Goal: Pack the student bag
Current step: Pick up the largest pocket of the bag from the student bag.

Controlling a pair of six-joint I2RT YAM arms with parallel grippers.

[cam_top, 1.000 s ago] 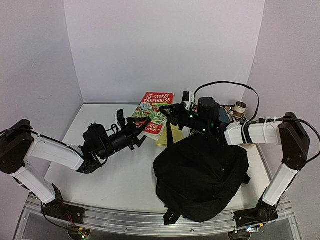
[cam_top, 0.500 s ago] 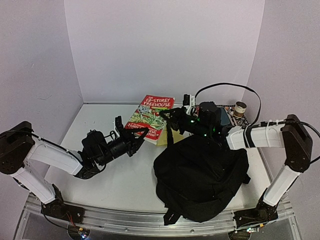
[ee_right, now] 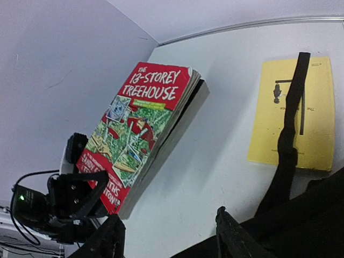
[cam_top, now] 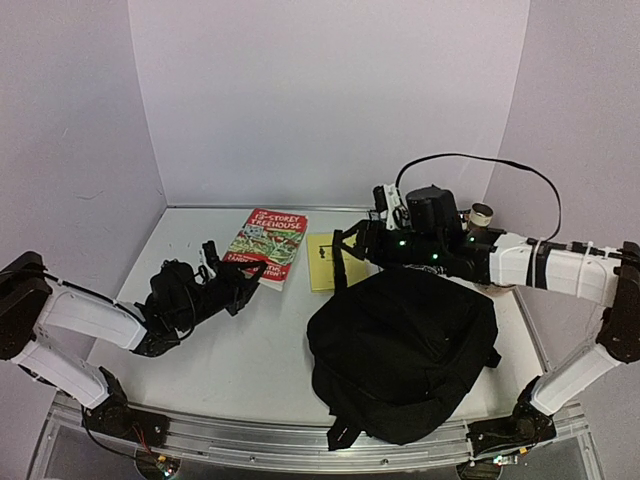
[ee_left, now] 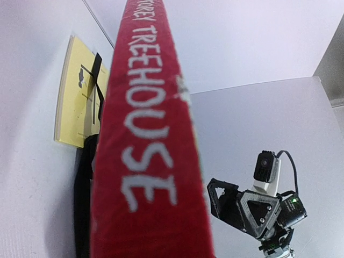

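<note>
The student bag point(cam_top: 405, 350), a large black fabric backpack, lies at the right front of the table. One of its straps point(ee_right: 290, 134) runs up across a thin yellow book point(cam_top: 322, 262). A red "13-Storey Treehouse" book point(cam_top: 266, 245) is tilted with its near corner raised, and my left gripper point(cam_top: 243, 283) is shut on that corner. In the left wrist view the book's red spine point(ee_left: 145, 150) hides the fingers. My right gripper point(ee_right: 169, 242) hangs open above the bag's top edge, with nothing between its fingers.
A roll of tape point(cam_top: 482, 213) and small clutter stand at the back right, behind the right arm. A black cable point(cam_top: 470, 160) loops above the right wrist. White walls close in the table on three sides.
The left arm has drawn the red book leftward, off the yellow book. The right gripper has opened, and its arm has drawn back a little to the right.
</note>
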